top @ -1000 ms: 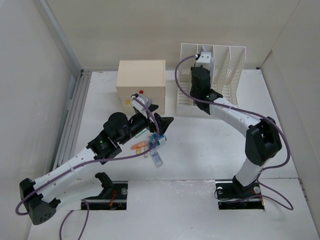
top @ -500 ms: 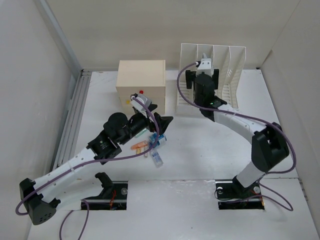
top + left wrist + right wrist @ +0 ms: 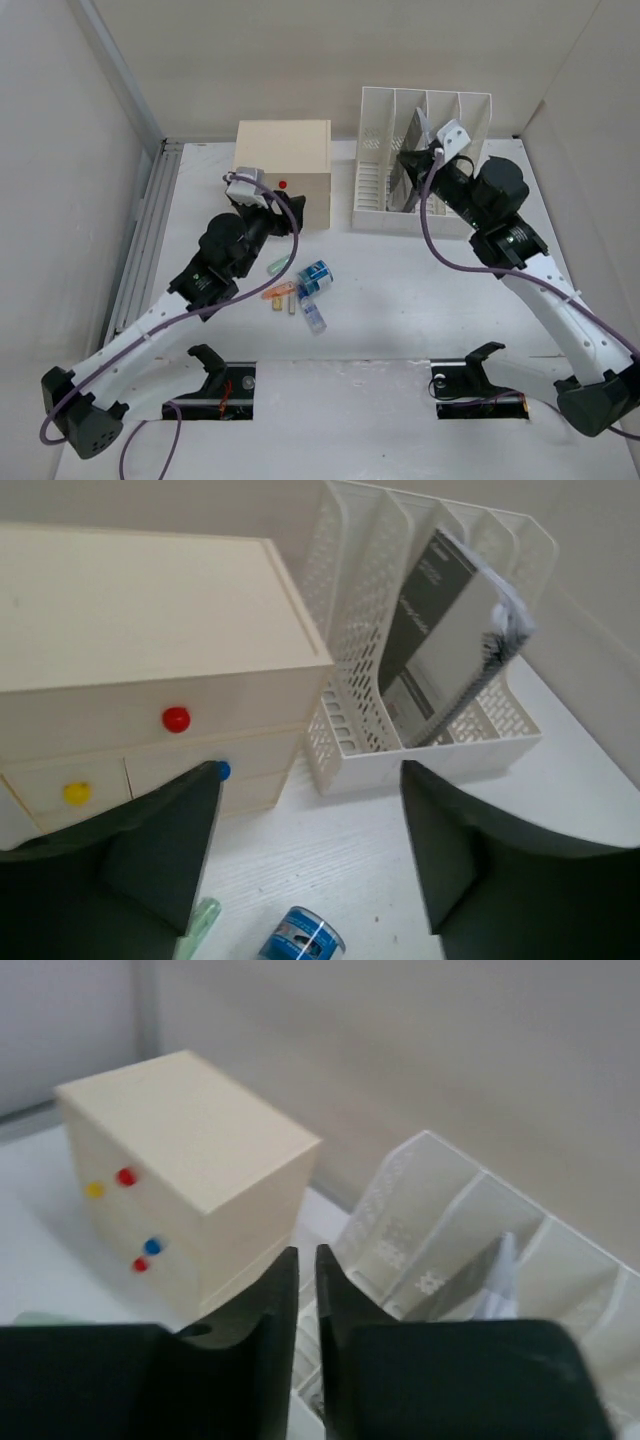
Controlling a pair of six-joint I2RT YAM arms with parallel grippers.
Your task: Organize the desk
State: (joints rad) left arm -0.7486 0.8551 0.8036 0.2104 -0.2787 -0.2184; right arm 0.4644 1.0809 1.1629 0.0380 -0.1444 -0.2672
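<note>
Desk: white flat top filling the overhead view, ribbed rail along its 9 o'clock edge, white panels around it. Left gripper: fingers spread wide, nothing between them, held above the surface just at 7 o'clock of the cream drawer box. Its wrist view takes in the box front with a red knob, a yellow knob and a blue knob. Small clutter lies loose at 5 o'clock of that gripper: blue can, green pen, orange bits, a small bottle-like item too small to name. Right gripper: fingers pressed together but for a sliver, nothing pinched, up over the near side of the white file rack. Rack stands at 3 o'clock of the drawer box, close beside it but apart. A spiral notebook leans tilted in one of its middle slots.
</note>
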